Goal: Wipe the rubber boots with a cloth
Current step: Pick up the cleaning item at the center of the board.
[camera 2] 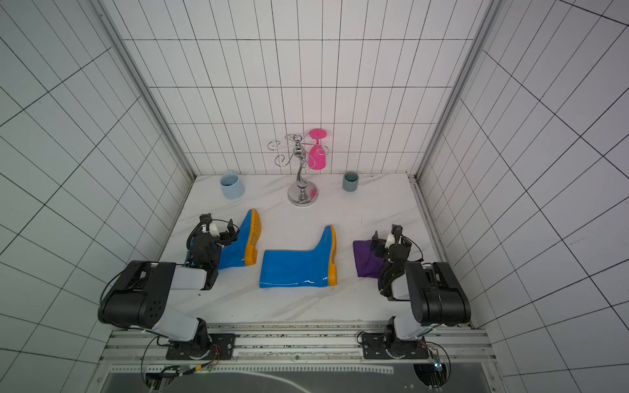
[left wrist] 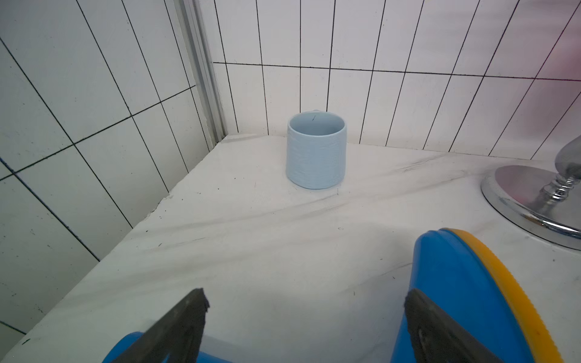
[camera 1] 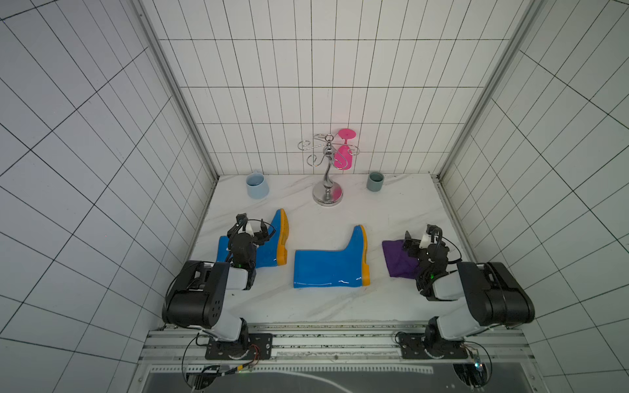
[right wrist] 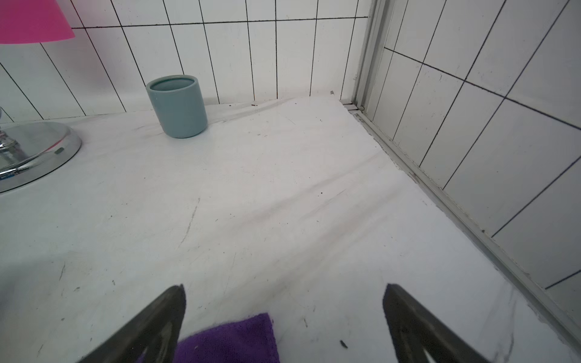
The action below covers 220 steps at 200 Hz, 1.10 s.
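Note:
Two glossy blue rubber boots with orange-yellow soles lie on their sides on the white marble table. In both top views, one boot [camera 1: 270, 250] [camera 2: 238, 251] is at the left, its shaft partly hidden under my left arm. The other boot [camera 1: 326, 268] [camera 2: 296, 268] lies in the middle. My left gripper [camera 1: 252, 221] [left wrist: 306, 294] hangs open above the left boot [left wrist: 456, 283], empty. The dark-purple cloth [camera 1: 396, 258] [right wrist: 232, 339] lies flat at the right. My right gripper [camera 1: 419, 232] [right wrist: 284, 287] is open just above the cloth's far edge, holding nothing.
A light-blue mug [camera 1: 257, 185] stands at the back left and a grey-green cup [camera 1: 375, 182] at the back right. A chrome rack [camera 1: 327, 190] between them holds a pink glass [camera 1: 343, 156]. Tiled walls close in the table on three sides.

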Available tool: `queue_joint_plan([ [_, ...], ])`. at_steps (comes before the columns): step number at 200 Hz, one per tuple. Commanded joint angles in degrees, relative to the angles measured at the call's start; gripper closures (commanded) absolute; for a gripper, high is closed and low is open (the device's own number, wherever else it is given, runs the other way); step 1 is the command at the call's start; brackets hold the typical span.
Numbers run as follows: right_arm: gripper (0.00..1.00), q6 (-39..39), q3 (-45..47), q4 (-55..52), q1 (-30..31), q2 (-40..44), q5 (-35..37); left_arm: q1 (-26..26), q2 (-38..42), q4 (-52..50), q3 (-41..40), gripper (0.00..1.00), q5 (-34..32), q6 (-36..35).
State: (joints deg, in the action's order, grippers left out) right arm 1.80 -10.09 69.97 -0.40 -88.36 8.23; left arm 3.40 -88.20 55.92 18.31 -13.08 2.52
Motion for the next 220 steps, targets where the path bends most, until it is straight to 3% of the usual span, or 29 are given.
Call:
queue_joint_plan([
  [1,0.01,-1.2,-3.9,3.3,-0.7,-0.2,0.6,0.3,-0.8,1.9,0.8,0.03,-0.3,-0.8],
  [92,0.00,-1.1,-3.9,3.3,-0.7,-0.2,0.6,0.2,-0.7,2.1,0.7,0.03,-0.1,-0.7],
  [220,0.01,-1.2,-3.9,3.3,-0.7,-0.2,0.4,-2.7,2.5,7.4,-3.3,0.02,5.6,0.6],
])
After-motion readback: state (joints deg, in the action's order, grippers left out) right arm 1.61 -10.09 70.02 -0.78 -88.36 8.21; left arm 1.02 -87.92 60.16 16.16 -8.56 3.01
